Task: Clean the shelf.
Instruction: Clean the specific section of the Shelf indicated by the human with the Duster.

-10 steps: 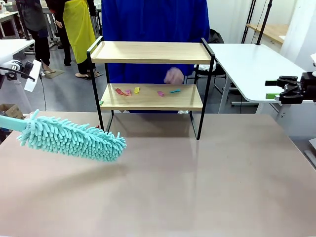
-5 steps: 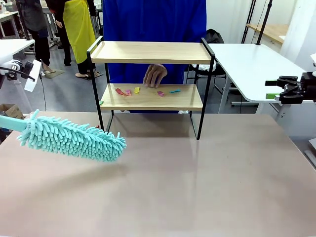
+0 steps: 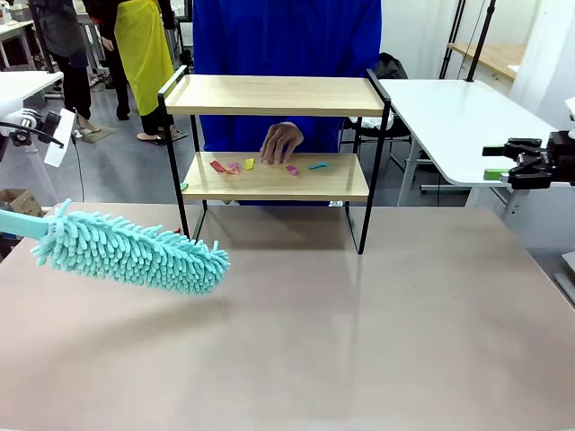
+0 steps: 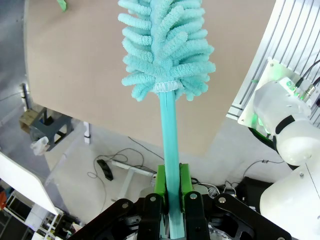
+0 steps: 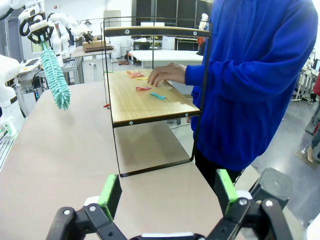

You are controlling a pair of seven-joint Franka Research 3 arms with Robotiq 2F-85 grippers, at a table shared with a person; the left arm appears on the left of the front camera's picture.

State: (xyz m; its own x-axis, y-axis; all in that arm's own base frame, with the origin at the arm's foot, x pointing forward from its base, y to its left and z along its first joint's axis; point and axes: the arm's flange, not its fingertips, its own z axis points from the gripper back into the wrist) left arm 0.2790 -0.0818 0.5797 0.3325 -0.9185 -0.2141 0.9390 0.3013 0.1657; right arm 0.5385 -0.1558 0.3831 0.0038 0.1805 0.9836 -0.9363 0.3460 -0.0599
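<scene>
Two hands: left hand [image 4: 172,184] clamped on the handle of the teal duster [image 3: 135,251], above the worktop [image 3: 359,341]; right hand [image 5: 167,192] spread wide, empty, the shelf [image 3: 274,94] with coloured scraps [image 3: 232,167] ahead of it.

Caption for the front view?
Teal duster poised above table; person's hand on shelf's lower board beside coloured scraps; right claw open.

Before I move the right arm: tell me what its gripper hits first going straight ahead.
Probably the shelf: the open right gripper points at its near end, about lower-board level. Depth is hard to judge.
</scene>
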